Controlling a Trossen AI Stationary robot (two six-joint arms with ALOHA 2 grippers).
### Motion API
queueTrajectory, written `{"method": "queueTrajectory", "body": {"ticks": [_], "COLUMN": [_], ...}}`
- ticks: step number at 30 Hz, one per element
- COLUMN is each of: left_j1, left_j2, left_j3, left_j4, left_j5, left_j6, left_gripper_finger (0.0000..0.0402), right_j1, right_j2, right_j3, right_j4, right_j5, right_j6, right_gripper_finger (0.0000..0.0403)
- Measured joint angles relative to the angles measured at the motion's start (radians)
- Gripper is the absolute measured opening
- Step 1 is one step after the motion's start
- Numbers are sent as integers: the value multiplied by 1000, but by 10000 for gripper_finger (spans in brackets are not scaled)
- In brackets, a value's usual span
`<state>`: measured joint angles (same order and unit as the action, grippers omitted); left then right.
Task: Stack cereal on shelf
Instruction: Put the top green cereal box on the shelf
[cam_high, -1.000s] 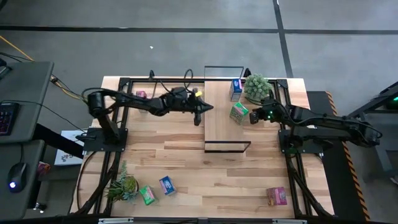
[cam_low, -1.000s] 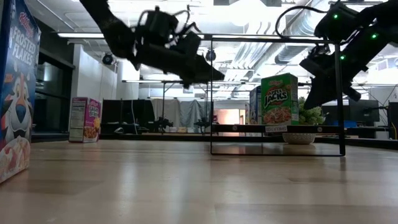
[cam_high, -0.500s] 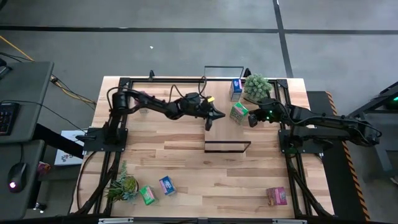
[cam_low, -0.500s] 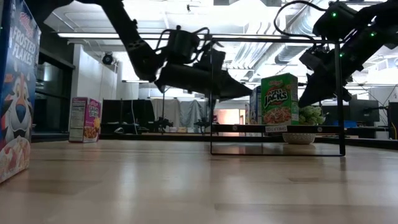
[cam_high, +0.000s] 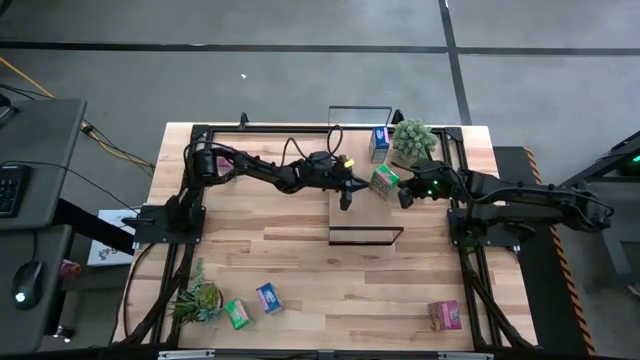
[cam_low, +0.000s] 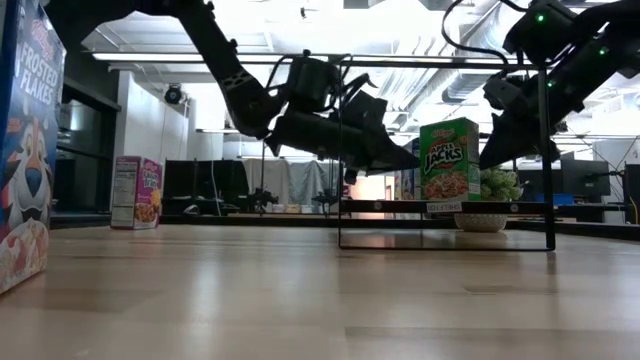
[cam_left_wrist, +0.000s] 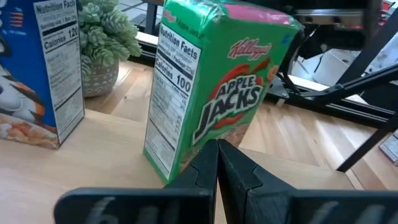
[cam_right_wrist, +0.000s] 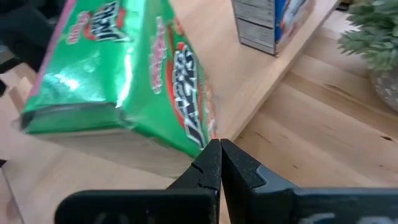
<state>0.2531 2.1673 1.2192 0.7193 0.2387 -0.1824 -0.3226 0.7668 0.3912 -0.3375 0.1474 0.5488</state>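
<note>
A green cereal box (cam_high: 384, 181) stands upright on the right edge of the light-wood shelf (cam_high: 350, 150). A blue cereal box (cam_high: 379, 143) stands farther back on the shelf. My left gripper (cam_high: 348, 190) is shut and reaches over the shelf. Its tips are just short of the green box's front face (cam_left_wrist: 230, 106). My right gripper (cam_high: 405, 190) is shut at the box's other side, its tips by the lower edge (cam_right_wrist: 186, 134). In the low view the green box (cam_low: 449, 160) stands between both grippers. My left gripper points its shut fingertips (cam_left_wrist: 216, 152) nearly level, from the table's left, at the lower front of the green box; I cannot tell whether they touch it. My right gripper slants down from the table's right, and its shut fingertips (cam_right_wrist: 214, 152) are at the box's bottom edge. Whether they touch it, I cannot tell.
A potted plant (cam_high: 412, 140) stands right of the blue box, beside the shelf. Near the table's front edge lie a second plant (cam_high: 198, 300), a green box (cam_high: 237, 314), a blue box (cam_high: 268, 298) and a pink box (cam_high: 446, 315). The shelf's black wire frame (cam_high: 365, 237) rises at its near end.
My left gripper has gone toward the table's right edge and down. It has come in over the shelf to the green box, staying shut. The green box stands where it was.
</note>
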Motion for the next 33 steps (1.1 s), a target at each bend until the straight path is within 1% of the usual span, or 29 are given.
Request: {"method": "queueTrajectory", "body": {"ticks": [8,12,17,20,24,29,33], "left_j1": [0,0,0,0,2,2,2], "left_j2": [3,3,3,3,3,3,3], "left_j3": [38,39,39,39,39,39,39], "left_j4": [0,-28,-26,-26,-26,-26,-19], "left_j5": [-2,-56,-75,-112,-134,-211,-226], "left_j6": [3,33,35,36,39,50,55], "left_gripper_finger": [0,0,0,0,0,0,0], "right_j1": [56,75,84,84,84,84,84], "right_j2": [0,0,0,0,0,0,0], "right_j3": [0,0,0,0,0,0,0], "right_j4": [15,20,56,68,69,78,104], "right_j5": [5,6,4,-7,-9,-9,-11], "right_j6": [1,15,10,10,11,11,9], "right_gripper_finger": [0,0,0,0,0,0,0]}}
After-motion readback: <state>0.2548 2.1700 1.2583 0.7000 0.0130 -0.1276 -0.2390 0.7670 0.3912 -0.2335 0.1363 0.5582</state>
